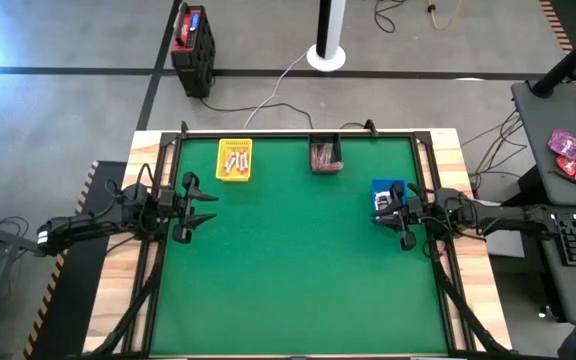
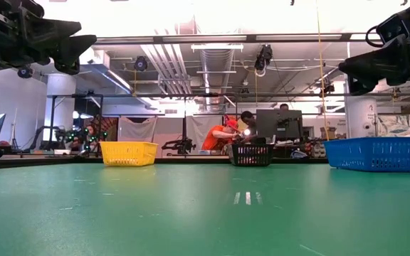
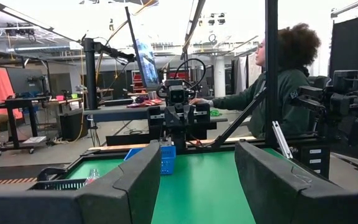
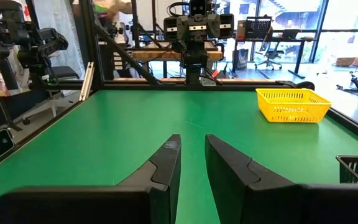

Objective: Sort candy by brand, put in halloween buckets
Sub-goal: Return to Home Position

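The yellow bin [image 1: 233, 160] stands at the table's far left and holds several wrapped candies [image 1: 234, 158]. The black bin [image 1: 325, 155] stands at the far middle with candy [image 1: 323, 157] in it. The blue bin [image 1: 388, 192] stands at the right, with something white [image 1: 381, 202] inside. I see no loose candy on the green mat. My left gripper [image 1: 196, 205] is partly open and empty, high above the table's left side. My right gripper [image 1: 380, 210] hovers high over the blue bin [image 2: 376, 153], empty, with a narrow gap between its fingers [image 4: 166, 155].
The green mat [image 1: 288, 270] is bordered by a black frame [image 1: 298, 133] and a wooden table edge. A large black-and-red box [image 1: 192, 45] stands on the floor beyond the far edge. A person in a green sleeve [image 3: 278, 87] sits beyond the table's right side.
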{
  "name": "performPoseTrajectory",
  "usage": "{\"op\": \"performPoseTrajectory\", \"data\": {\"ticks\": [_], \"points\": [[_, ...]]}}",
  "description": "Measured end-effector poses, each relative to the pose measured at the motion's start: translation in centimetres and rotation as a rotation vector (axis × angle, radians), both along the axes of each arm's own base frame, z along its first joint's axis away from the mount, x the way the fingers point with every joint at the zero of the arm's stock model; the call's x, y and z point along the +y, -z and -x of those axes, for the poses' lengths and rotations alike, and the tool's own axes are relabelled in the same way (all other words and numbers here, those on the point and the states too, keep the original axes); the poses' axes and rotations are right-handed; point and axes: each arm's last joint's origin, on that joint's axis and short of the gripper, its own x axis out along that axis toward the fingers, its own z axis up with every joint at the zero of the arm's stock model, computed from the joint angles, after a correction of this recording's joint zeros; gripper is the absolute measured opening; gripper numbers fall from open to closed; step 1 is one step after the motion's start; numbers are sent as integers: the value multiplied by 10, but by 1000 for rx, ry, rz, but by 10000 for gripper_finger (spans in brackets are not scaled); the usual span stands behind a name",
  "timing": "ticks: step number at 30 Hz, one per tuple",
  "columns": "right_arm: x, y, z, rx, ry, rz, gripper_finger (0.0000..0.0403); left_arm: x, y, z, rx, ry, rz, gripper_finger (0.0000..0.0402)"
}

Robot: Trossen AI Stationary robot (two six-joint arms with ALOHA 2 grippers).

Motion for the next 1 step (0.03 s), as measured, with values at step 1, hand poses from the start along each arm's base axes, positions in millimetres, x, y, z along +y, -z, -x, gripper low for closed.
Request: {"op": "performPoseTrajectory", "data": {"ticks": [1], "points": [[0,0,0,0,0,0,66,0,0,0,0,0,0,189]]}}
